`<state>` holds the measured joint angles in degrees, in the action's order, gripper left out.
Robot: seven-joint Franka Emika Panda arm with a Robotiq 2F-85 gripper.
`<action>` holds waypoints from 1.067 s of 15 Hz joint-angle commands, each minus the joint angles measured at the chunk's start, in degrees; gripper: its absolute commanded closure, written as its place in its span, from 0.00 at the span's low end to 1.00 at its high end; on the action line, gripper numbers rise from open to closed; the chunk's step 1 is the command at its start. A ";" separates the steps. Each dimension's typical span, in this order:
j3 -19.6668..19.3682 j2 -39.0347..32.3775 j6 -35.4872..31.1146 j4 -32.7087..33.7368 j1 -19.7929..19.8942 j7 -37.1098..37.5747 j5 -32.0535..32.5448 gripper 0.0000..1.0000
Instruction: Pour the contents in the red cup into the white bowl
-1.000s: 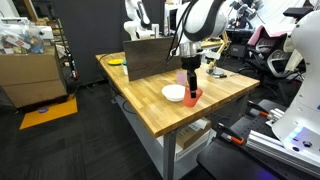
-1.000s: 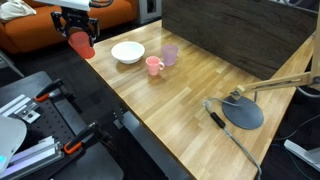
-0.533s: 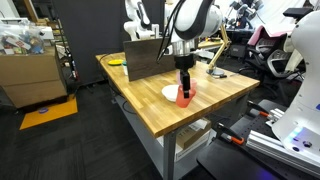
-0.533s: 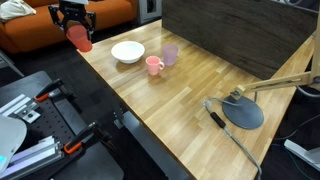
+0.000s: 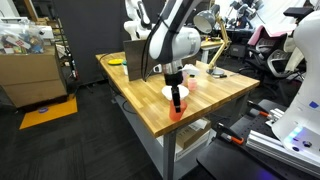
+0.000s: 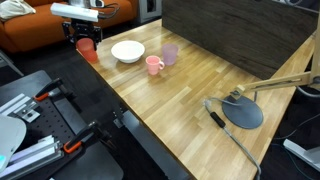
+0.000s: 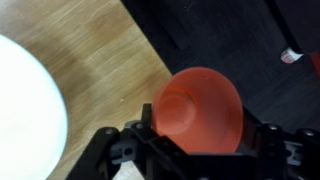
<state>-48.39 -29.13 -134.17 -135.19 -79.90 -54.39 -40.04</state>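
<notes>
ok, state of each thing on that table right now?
red cup: upright, gripped at the table corner, contents not visible.
jaws: shut on the red cup.
white bowl: upright on the table, nothing visible inside.
pink cup: upright, free.
lilac cup: upright, free, right by the pink cup.

Pink cup (image 6: 153, 66) beside lilac cup (image 6: 170, 54) on wood table (image 6: 180, 105); lamp base (image 6: 243, 113) well apart.

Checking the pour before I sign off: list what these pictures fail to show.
- White bowl: cut off by the wrist view's left edge; partly behind the claw in an exterior view.
- Whether the cup touches the table: too small in both exterior views.
</notes>
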 commanded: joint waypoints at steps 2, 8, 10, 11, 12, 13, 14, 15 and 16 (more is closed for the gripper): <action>14.96 -7.70 2.31 15.12 18.98 3.30 7.11 0.45; 38.59 -5.70 1.06 21.42 44.00 15.82 26.53 0.06; 44.91 -5.57 0.40 21.36 50.27 19.94 31.14 0.00; 47.64 -6.02 -0.27 21.10 53.08 21.77 33.27 0.00; 50.01 -6.35 -0.74 20.85 55.53 23.32 35.26 0.00; 51.85 -6.25 -1.39 20.47 57.49 24.75 37.03 0.00; 53.50 -5.39 -1.88 20.08 59.14 25.97 38.26 0.00; 54.99 -6.05 -0.30 20.83 60.53 26.40 39.94 0.00; 55.93 -6.09 -0.71 20.85 61.56 27.05 40.49 0.00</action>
<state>2.92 -35.02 -134.86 -114.45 -22.93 -29.99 -3.49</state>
